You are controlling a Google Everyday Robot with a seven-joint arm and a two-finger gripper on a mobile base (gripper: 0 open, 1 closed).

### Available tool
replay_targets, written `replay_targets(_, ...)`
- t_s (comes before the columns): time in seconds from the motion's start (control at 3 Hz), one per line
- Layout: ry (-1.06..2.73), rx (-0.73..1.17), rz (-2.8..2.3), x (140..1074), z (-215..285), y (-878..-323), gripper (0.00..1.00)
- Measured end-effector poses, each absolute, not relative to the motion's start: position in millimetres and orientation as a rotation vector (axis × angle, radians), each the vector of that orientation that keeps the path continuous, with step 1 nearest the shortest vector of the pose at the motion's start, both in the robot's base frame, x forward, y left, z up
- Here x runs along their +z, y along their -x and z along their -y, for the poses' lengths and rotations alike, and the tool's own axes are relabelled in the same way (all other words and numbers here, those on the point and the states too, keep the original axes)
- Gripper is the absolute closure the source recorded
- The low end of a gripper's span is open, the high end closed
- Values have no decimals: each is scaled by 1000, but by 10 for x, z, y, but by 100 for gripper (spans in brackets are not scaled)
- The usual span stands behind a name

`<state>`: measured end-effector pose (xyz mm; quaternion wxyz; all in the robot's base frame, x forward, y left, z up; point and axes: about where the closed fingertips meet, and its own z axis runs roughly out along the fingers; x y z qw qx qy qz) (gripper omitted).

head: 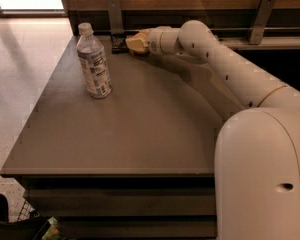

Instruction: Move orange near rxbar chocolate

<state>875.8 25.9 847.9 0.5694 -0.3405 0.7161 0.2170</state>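
At the far edge of the worktop, about 12 o'clock: pincer sits low against the back rail, at the end of the white arm reaching in from 3 o'clock.

- Hidden / unclear: pincer tip is merged with the orange; cannot tell whether it is spread or pinching the fruit. Underside of the orange is lost in shadow, so I can't say if it rests on the worktop or is held just above. Rxbar chocolate is partly tucked into the dark strip under the wall panel; only a small flat dark shape shows, print not readable. Robot's white body fills 4 to 5 o'clock and runs off the frame. Dark clutter below the worktop at 7 o'clock, not identifiable.
- Orange: rounded, pale orange-yellow, lit on top, smooth skin. No stem mark visible. Sits just beside the rxbar chocolate, on its 3 o'clock side; touching or a sliver apart, can't tell.
- Containers: one clear water bottle upright at 10 o'clock, white cap on, printed label around the middle. Contents not discernible. Well apart from orange and bar.
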Motion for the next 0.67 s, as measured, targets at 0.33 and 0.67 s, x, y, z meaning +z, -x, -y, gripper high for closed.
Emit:
replay_targets(0.33, 801, 511, -1681, 8474, -273, -8757, 0)
replay_targets(0.67, 801, 512, -1681, 8470, -280, -8757, 0)
